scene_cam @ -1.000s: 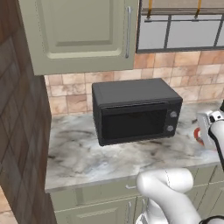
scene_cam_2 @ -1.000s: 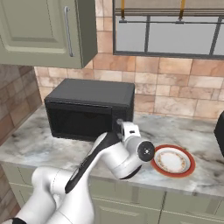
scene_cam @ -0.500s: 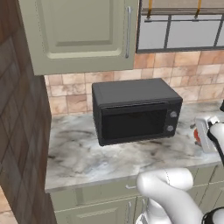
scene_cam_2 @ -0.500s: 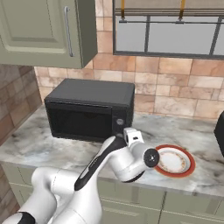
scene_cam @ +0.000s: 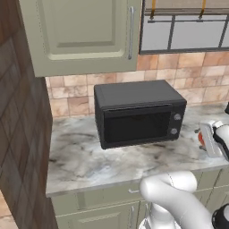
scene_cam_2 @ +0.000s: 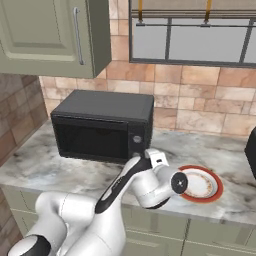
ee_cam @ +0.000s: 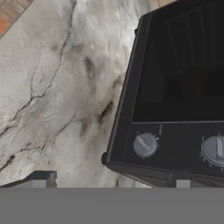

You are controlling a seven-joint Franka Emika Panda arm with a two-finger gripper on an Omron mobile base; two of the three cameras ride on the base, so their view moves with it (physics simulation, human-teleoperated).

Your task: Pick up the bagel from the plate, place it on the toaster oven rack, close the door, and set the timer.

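Marble counter point(scene_cam_2: 45, 167) runs under everything, grey-veined, backed by tan tile wall point(scene_cam_2: 200, 100). Pale green wall cabinet point(scene_cam: 80, 36) hangs overhead.

Black toaster oven point(scene_cam: 138, 114) sits on the counter to the hand's left in the right base view; the hand view looks onto its front corner at an angle. The door point(scene_cam: 136, 126) is shut against the front, dark glass pane; the toaster oven rack is not visible behind it. Two grey knobs point(ee_cam: 144, 144) sit in a column beside the door.

Plate point(scene_cam_2: 202, 184), white with red-orange rim, lies flat on the counter just beyond the hand, on the side away from the oven, partly hidden by the wrist. The bagel cannot be made out on it; only a pale centre shows.

Gripper point(scene_cam_2: 159, 159) hangs low over the counter, between oven and plate. Only slivers of the fingers point(ee_cam: 41, 178) show at the bottom of the hand view, well apart from each other, nothing visible between them; whether released or clenched I cannot tell.
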